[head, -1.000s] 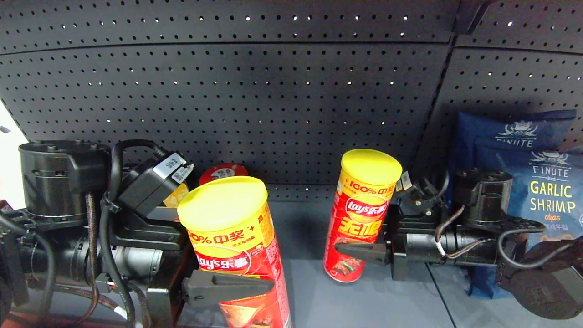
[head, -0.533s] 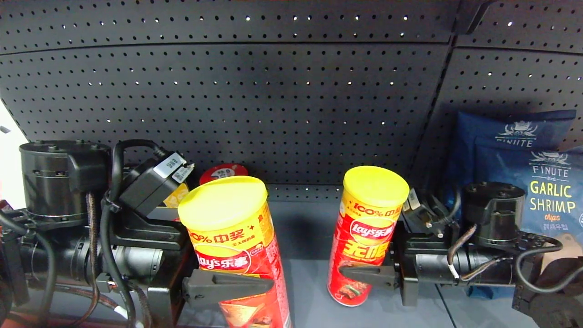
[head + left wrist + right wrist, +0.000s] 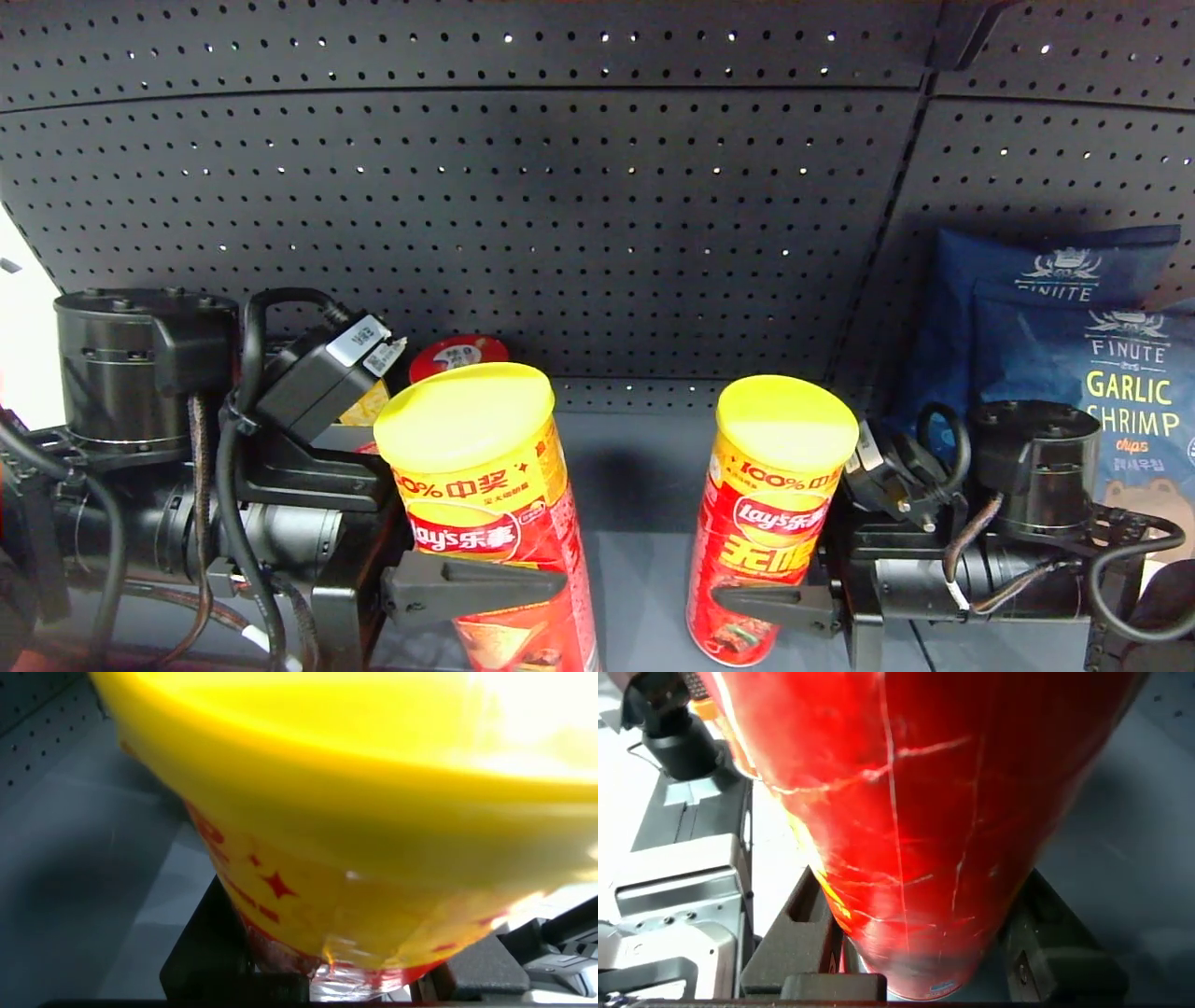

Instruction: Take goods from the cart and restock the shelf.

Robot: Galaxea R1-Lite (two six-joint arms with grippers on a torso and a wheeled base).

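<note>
Two red chips cans with yellow lids are in my grippers over the dark shelf board [image 3: 635,560]. In the head view the left can [image 3: 476,467] stands close at lower left, with my left gripper [image 3: 495,583] shut around its body. The right can [image 3: 780,495] is nearly upright in the middle, with my right gripper [image 3: 756,602] shut on its lower half. The left wrist view shows that can's yellow lid [image 3: 374,812] from just above. In the right wrist view the red can wall [image 3: 915,812] sits between the fingers [image 3: 794,943]. Only the left can's base is hidden.
A perforated dark back panel [image 3: 560,233] closes the shelf behind. Blue snack bags [image 3: 1120,373] lean at the right, behind my right arm. A red-lidded can [image 3: 459,352] stands at the back, behind the left can. Open shelf floor lies between the two cans.
My right gripper has drawn its can nearer and a little to the right, and the can now stands straighter. The left gripper and its can have shifted slightly right.
</note>
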